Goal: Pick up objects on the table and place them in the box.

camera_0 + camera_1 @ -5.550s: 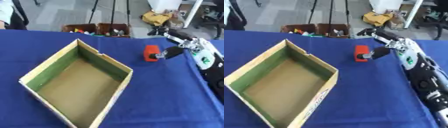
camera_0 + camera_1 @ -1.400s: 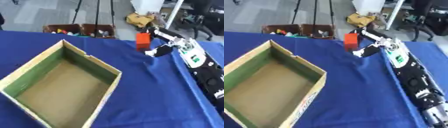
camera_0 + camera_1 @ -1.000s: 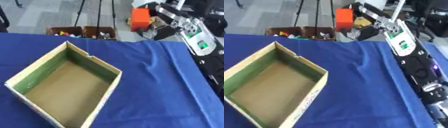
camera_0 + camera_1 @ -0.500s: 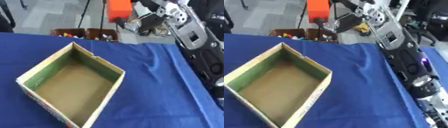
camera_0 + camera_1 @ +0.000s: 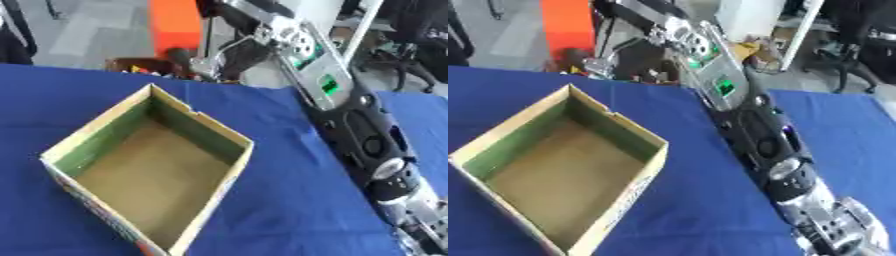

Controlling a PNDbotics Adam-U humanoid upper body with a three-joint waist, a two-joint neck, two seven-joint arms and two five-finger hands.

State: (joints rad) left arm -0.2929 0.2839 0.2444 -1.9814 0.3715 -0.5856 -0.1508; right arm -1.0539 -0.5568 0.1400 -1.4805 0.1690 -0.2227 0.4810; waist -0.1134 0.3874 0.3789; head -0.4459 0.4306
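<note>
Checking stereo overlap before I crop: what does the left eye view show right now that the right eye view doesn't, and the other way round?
Only the left eye view shows more blue tablecloth left of the box. Only the right eye view shows more of the room on the right, and more cloth right of the arm. Both share the open, empty cardboard box, the right hand raised beyond its far corner, fingers curled on an orange block. The left hand appears in neither.
</note>
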